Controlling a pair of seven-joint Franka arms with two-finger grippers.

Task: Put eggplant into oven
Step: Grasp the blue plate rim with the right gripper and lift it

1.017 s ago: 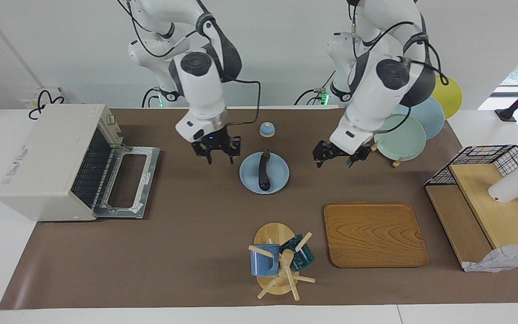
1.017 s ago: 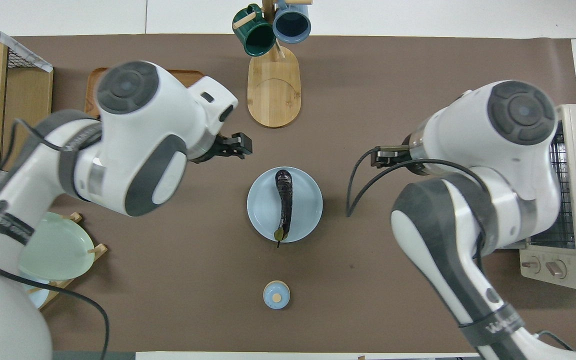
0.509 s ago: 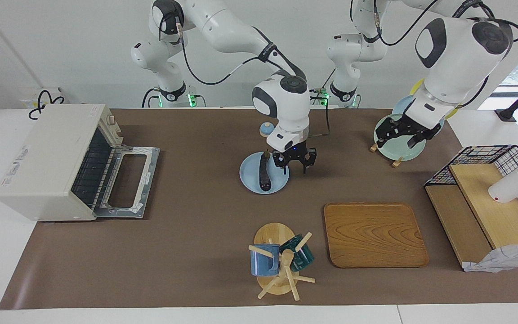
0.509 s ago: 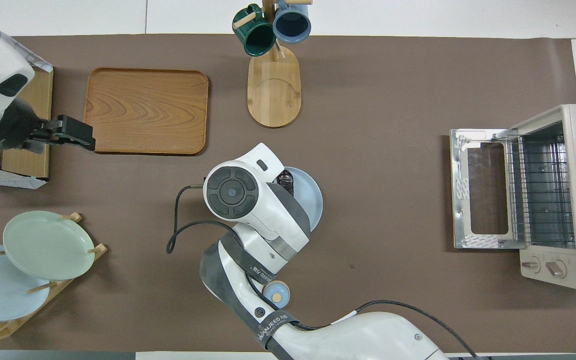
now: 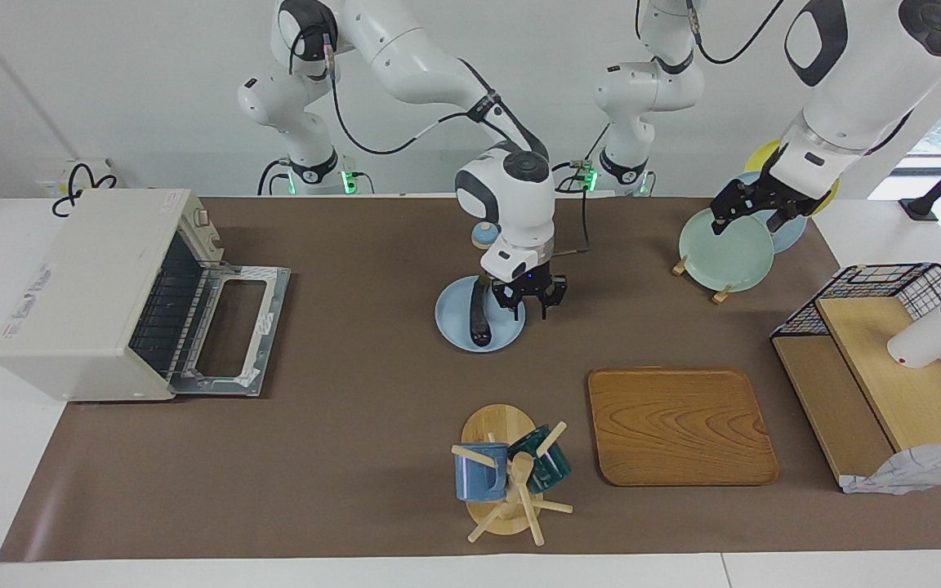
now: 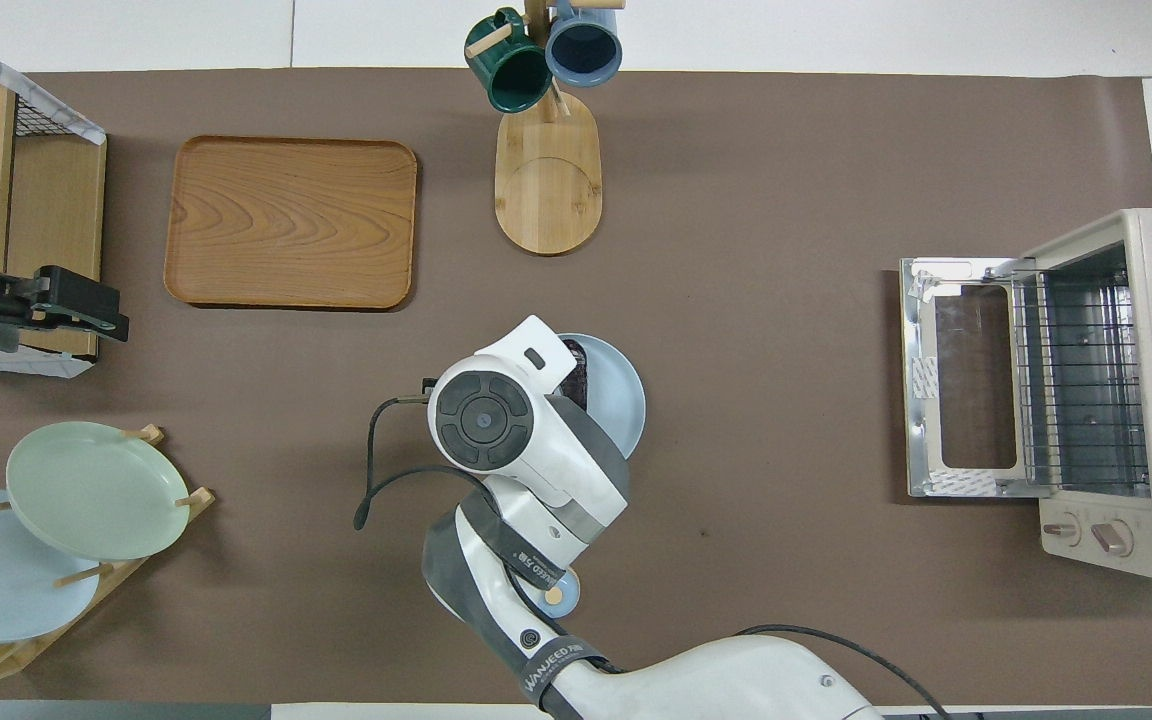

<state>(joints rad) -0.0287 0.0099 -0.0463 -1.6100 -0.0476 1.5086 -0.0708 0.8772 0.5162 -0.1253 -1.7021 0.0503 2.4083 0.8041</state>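
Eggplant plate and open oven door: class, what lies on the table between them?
Nothing: only bare brown mat lies between the blue plate and the oven door, seen in the overhead view.

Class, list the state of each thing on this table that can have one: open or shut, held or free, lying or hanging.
oven door: open, folded down flat.
eggplant: lying on the blue plate, not held.
right hand: open, low over the blue plate beside the eggplant.
left hand: open, raised, holding nothing.
mugs: hanging on the wooden stand.

Right gripper [image 5: 528, 304] low over plate [image 5: 454, 318], beside eggplant [image 5: 479, 315]; oven [image 5: 103, 294] door down
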